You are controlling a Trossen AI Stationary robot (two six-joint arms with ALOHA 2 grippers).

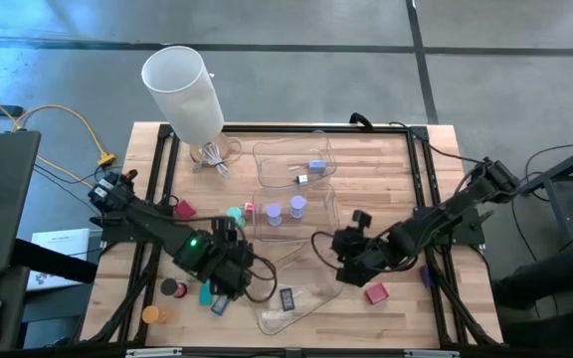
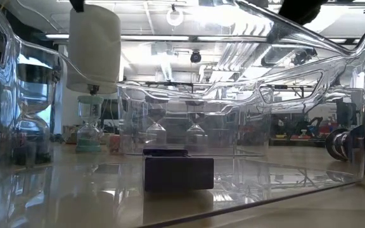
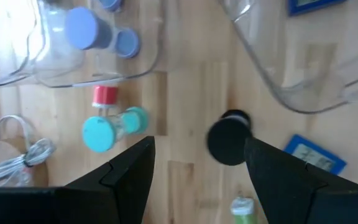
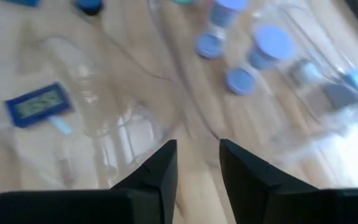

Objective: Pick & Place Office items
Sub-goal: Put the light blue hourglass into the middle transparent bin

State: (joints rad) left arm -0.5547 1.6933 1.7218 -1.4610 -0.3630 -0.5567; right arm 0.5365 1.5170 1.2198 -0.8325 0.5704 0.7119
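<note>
Left claw [image 3: 197, 165] hovers high with fingers spread; right claw [image 4: 197, 165] shows a narrow, empty gap.

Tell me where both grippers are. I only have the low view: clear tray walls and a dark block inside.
Observer: The left gripper is over the near left part of the table, outside the trays, fingers open.
Operator: Anything under it?
Observer: In its wrist view a black cylinder lies on the wood ahead of the gap between the fingers, not gripped.
Operator: And the right one?
Observer: The right gripper is at the right side of the clear trays, with a pink block on the table nearby.
</note>
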